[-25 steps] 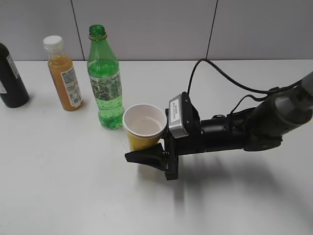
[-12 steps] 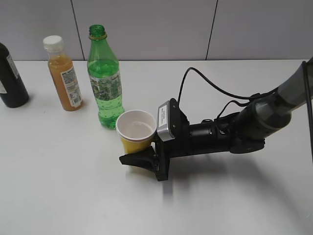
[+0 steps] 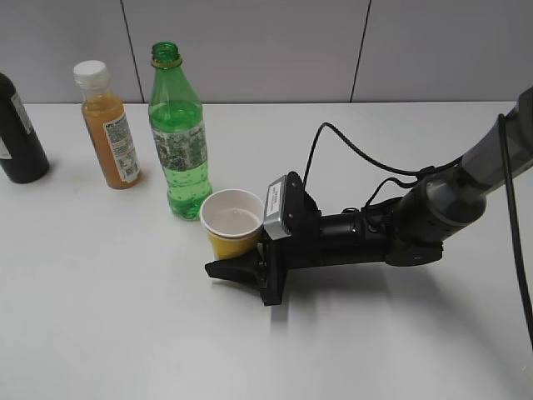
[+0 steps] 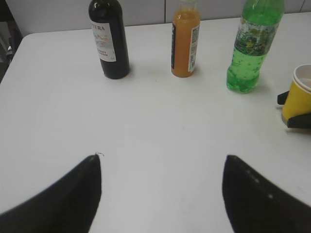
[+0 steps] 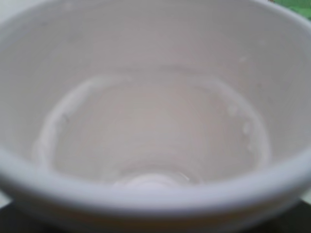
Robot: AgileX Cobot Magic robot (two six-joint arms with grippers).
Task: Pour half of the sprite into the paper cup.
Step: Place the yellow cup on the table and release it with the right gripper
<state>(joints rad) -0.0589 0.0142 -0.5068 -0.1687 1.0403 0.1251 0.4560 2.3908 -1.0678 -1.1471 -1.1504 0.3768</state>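
The sprite, a tall green bottle with no cap, stands upright at the back left; it also shows in the left wrist view. The yellow paper cup stands upright just right of and in front of it, held between the fingers of my right gripper, which reaches in low from the right. The cup's white inside fills the right wrist view and hides the fingers there. The cup also shows at the right edge of the left wrist view. My left gripper is open and empty above bare table, out of the exterior view.
An orange-juice bottle with a white cap and a dark bottle stand left of the sprite; both also show in the left wrist view, the juice and the dark bottle. A black cable loops above the right arm.
My right gripper has carried the cup to the left, closer to the sprite bottle, and a little lower. The bottles have not moved.
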